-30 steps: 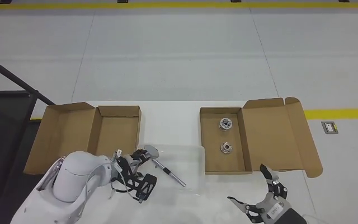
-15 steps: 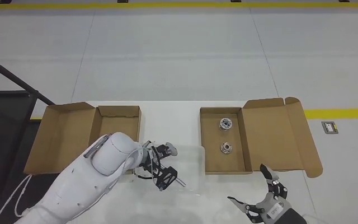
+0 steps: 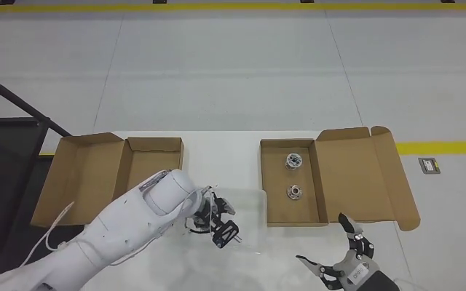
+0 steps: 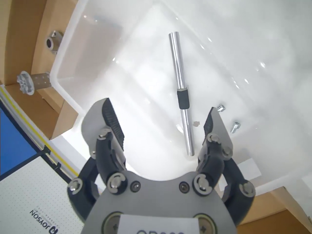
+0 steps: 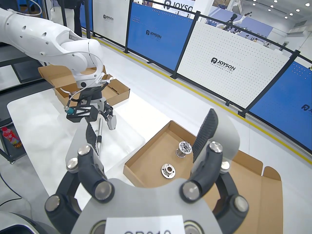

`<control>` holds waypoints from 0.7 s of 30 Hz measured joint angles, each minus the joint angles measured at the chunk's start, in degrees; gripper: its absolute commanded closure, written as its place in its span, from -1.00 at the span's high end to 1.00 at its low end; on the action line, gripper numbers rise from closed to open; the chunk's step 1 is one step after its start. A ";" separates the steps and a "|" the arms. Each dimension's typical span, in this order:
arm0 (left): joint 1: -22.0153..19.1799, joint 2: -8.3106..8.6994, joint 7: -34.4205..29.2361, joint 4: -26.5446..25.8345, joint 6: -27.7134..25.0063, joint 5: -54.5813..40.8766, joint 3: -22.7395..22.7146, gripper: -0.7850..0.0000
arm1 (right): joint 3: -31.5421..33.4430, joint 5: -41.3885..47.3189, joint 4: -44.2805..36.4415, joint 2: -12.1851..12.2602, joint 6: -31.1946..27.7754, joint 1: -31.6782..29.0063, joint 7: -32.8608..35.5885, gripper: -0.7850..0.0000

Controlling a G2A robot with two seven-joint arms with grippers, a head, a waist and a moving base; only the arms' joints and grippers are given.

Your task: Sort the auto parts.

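**Steel rod in tray, left gripper open over it**

The polished steel rod with a black sleeve [image 4: 181, 93] lies flat on the floor of the translucent white plastic tray [image 4: 68, 57], at the middle of the white worktop [image 3: 218, 156]. Two small silver screws [image 4: 220, 107] lie just beside it. The left gripper [image 4: 160, 105] hangs over the rod, jaws wide, neither pad touching it. The right gripper [image 5: 150, 120] is near the worktop's front edge, also wide, holding nothing. Two round metal hubs [image 3: 293, 160] rest in the right-hand open brown cardboard box [image 3: 280, 211]. A second open cardboard box [image 3: 153, 171] lies on the left.
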 measured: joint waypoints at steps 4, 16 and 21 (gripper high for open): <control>-2.76 -1.18 -0.26 3.17 0.00 -3.46 4.89 0.68 | 0.00 0.00 0.00 0.00 0.00 0.00 0.00 1.00; -3.46 -4.79 -3.49 9.43 0.00 -7.42 8.34 0.39 | 0.00 0.00 0.00 0.00 0.00 0.00 0.00 1.00; -2.99 -6.24 -4.10 12.43 0.00 -6.80 8.35 0.29 | 0.00 0.00 0.00 0.00 0.00 0.00 0.00 1.00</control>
